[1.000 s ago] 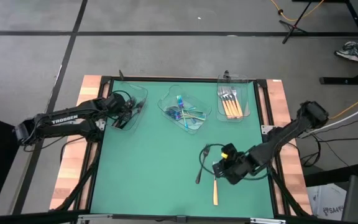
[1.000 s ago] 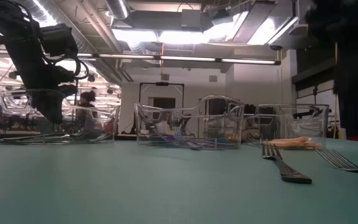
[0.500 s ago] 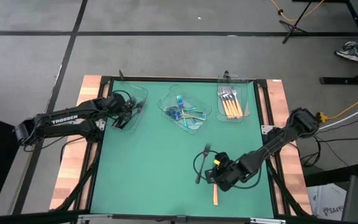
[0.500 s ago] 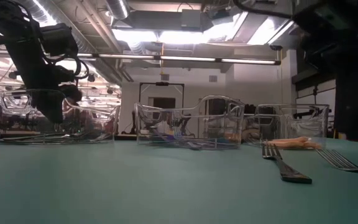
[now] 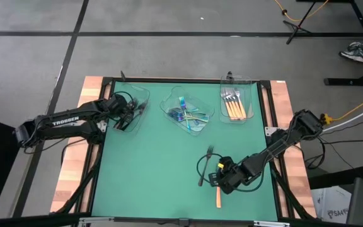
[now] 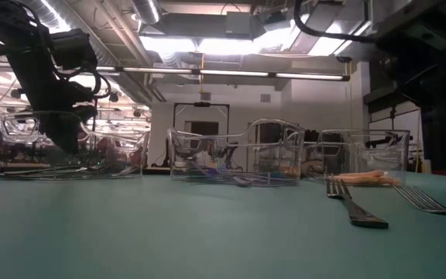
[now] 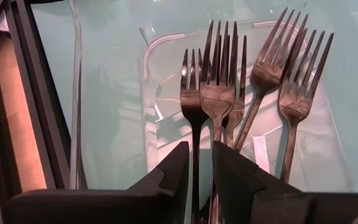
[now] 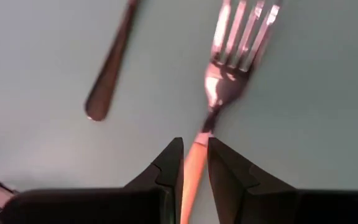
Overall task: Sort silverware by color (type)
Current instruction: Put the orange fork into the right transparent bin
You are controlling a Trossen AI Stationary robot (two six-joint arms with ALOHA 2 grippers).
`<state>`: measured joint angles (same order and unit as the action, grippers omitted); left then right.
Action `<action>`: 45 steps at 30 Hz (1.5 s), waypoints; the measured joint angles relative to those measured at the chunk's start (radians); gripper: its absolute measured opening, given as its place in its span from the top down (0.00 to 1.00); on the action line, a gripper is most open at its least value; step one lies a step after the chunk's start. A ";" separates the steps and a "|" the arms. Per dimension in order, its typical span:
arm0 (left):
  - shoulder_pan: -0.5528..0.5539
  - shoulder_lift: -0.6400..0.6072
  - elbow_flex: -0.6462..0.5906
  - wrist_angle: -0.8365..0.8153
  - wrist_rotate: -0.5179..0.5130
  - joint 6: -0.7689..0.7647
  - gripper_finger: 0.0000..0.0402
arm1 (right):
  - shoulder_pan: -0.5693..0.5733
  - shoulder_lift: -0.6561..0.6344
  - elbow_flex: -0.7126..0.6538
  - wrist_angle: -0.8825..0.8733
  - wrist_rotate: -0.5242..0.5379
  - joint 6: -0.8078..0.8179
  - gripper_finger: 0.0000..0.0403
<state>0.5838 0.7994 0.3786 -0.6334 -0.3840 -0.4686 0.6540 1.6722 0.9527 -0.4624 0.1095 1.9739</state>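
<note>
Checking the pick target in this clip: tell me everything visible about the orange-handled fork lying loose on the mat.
The orange-handled fork lies flat on the green mat near its front edge, right of centre: silvery metal tines and neck, orange handle. The right gripper sits over its neck, fingers straddling the handle closely. A dark fork lies just beside it.

- High view looks straight down on the whole green table.
- Low view sits at tabletop height, facing the room.
- Both share the three clear trays.
- Wrist views look close past their own fingers.
</note>
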 joint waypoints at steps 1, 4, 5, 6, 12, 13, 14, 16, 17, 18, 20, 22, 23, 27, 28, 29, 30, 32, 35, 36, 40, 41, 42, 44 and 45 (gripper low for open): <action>0.000 0.000 0.000 0.000 0.000 0.000 0.84 | 0.000 0.000 0.000 -0.008 -0.008 0.009 0.85; 0.000 0.000 0.000 0.000 0.000 -0.001 0.84 | 0.001 0.000 0.000 -0.028 -0.031 0.021 0.85; 0.000 0.000 0.000 0.000 0.000 0.000 0.84 | 0.001 0.000 0.000 -0.028 -0.030 0.020 0.85; 0.000 0.000 0.000 0.000 0.000 -0.001 0.84 | 0.001 0.000 0.000 -0.028 -0.021 0.019 0.85; 0.000 0.000 0.000 0.000 0.000 -0.001 0.84 | 0.000 0.007 0.000 -0.048 0.011 0.012 0.85; 0.000 0.000 0.000 0.000 0.000 -0.001 0.84 | 0.000 0.011 0.000 -0.047 0.011 0.015 0.85; 0.000 0.000 0.000 0.000 0.000 -0.001 0.84 | 0.000 0.019 0.000 -0.047 0.012 0.016 0.85; 0.000 0.000 0.000 0.000 0.000 -0.001 0.84 | 0.000 0.040 0.000 -0.025 0.007 0.016 0.85; 0.000 0.000 0.000 0.000 0.000 -0.001 0.84 | 0.000 0.051 0.000 -0.007 0.005 0.014 0.85; 0.000 0.000 0.000 0.000 0.000 -0.001 0.84 | 0.000 0.062 0.000 0.007 0.003 0.012 0.85; 0.000 0.000 0.000 0.000 0.000 -0.001 0.84 | 0.000 0.075 0.000 0.020 0.004 0.011 0.85; 0.000 0.000 0.000 0.000 0.000 0.000 0.84 | 0.000 0.077 0.001 0.025 0.004 0.011 0.85; 0.000 0.000 0.000 -0.001 0.000 -0.001 0.84 | 0.000 0.077 0.001 0.024 0.004 0.011 0.85; 0.000 0.000 0.000 -0.001 0.000 -0.001 0.84 | 0.000 0.078 0.001 0.024 -0.007 0.011 0.85; 0.000 0.000 0.000 -0.001 0.000 0.000 0.84 | 0.000 0.078 0.001 0.025 -0.012 0.011 0.85; 0.000 0.000 0.000 -0.001 0.001 0.000 0.84 | 0.000 0.078 0.001 0.025 -0.018 0.010 0.85; 0.000 0.000 0.000 -0.001 0.000 0.000 0.84 | 0.000 0.078 0.001 0.025 -0.024 0.009 0.85; 0.000 0.000 0.000 -0.001 0.000 0.000 0.84 | 0.000 0.078 0.001 0.025 -0.027 0.010 0.85; 0.000 0.000 0.000 -0.001 0.000 0.000 0.84 | 0.000 0.078 0.001 0.025 -0.028 0.009 0.85; 0.000 0.000 0.000 -0.001 0.000 0.000 0.84 | 0.000 0.078 0.001 0.025 -0.031 0.008 0.85; 0.000 0.000 0.000 -0.001 0.000 0.000 0.84 | 0.000 0.079 0.001 0.018 -0.050 0.008 0.85; 0.000 0.000 0.000 -0.001 0.000 0.000 0.84 | -0.001 0.079 0.001 0.017 -0.053 0.008 0.85; 0.000 0.000 0.000 -0.001 0.000 0.000 0.84 | -0.001 0.079 0.001 0.016 -0.054 0.009 0.85; 0.000 0.000 0.000 -0.001 0.000 0.000 0.84 | -0.001 0.079 0.002 0.012 -0.058 0.008 0.85; 0.000 0.000 0.000 -0.001 0.000 0.000 0.84 | -0.001 0.079 0.002 0.008 -0.059 0.008 0.85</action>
<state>0.5838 0.7992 0.3786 -0.6342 -0.3836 -0.4690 0.6533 1.7508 0.9548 -0.4541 0.0500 1.9818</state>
